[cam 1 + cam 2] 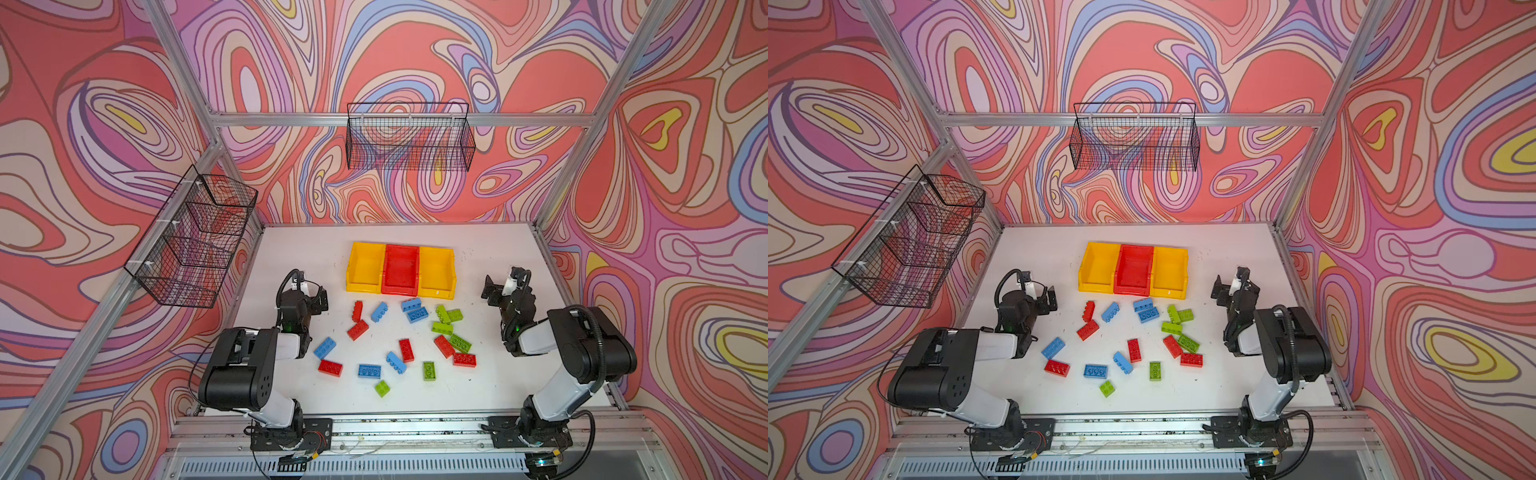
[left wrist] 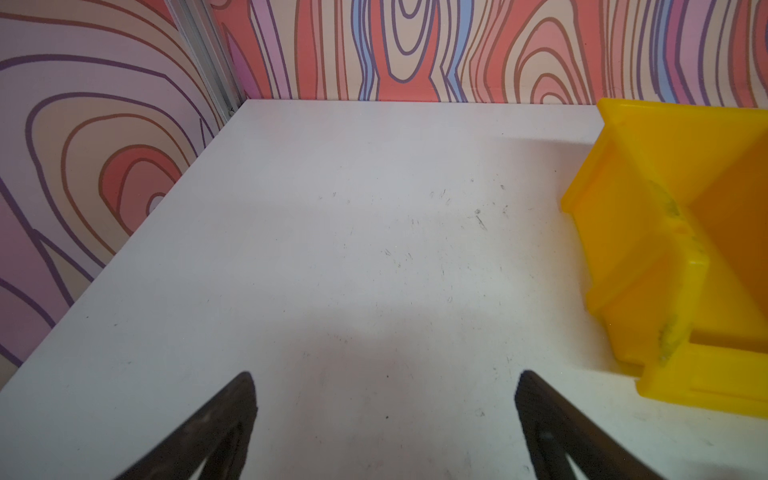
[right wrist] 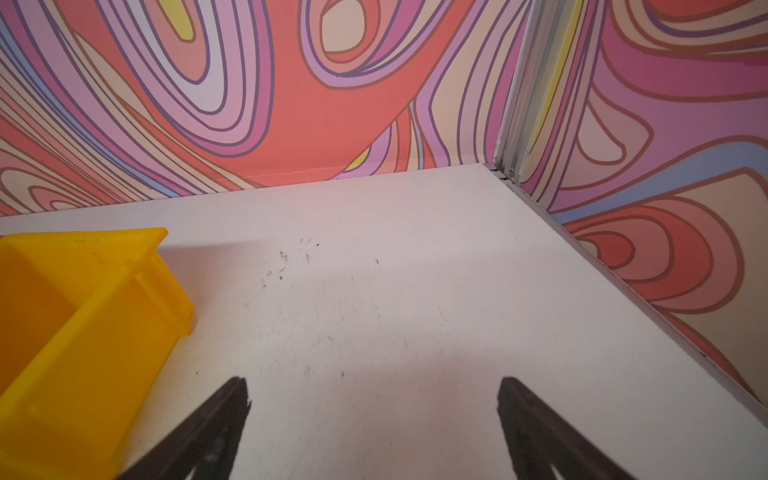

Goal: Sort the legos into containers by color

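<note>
Several legos lie loose on the white table in both top views: red ones [image 1: 357, 330], blue ones [image 1: 325, 347] and green ones [image 1: 441, 328]. Behind them stand the containers in a row: a yellow bin [image 1: 365, 266], a red bin [image 1: 400, 270] and a second yellow bin [image 1: 436, 272], all empty. My left gripper [image 1: 319, 298] hovers open left of the bins, over bare table [image 2: 386, 374]. On the far side of the bins my right gripper [image 1: 492, 291] is also open with nothing between its fingers [image 3: 373, 379]. Each wrist view shows one yellow bin's corner [image 2: 648, 232] [image 3: 104, 316].
Black wire baskets hang on the back wall [image 1: 409, 137] and the left wall [image 1: 195, 241]. Aluminium frame posts [image 1: 552, 199] stand at the table's back corners. A metal rail [image 1: 415, 426] carrying both arm bases runs along the front edge.
</note>
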{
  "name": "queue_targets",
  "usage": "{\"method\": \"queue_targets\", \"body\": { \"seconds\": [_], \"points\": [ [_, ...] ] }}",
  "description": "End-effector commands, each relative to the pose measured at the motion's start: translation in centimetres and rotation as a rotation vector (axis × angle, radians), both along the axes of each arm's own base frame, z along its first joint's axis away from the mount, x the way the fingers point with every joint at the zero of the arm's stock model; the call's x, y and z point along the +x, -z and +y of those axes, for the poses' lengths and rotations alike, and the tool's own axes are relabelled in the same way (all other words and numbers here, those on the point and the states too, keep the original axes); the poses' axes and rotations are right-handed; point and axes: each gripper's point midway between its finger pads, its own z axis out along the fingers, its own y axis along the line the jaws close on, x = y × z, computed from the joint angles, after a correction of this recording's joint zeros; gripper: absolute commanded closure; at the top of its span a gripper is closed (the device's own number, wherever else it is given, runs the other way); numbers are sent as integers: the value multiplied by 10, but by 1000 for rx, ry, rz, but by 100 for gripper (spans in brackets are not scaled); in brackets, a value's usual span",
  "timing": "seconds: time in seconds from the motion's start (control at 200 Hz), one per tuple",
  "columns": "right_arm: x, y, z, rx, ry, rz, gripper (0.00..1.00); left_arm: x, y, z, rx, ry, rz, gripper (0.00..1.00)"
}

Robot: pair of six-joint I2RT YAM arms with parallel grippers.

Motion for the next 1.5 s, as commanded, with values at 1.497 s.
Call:
{"method": "queue_targets", "body": {
  "seconds": [1.497],
  "points": [
    [-25, -43, 116, 71, -181, 611, 21, -7, -147, -144, -63, 220, 128, 1]
  ]
}}
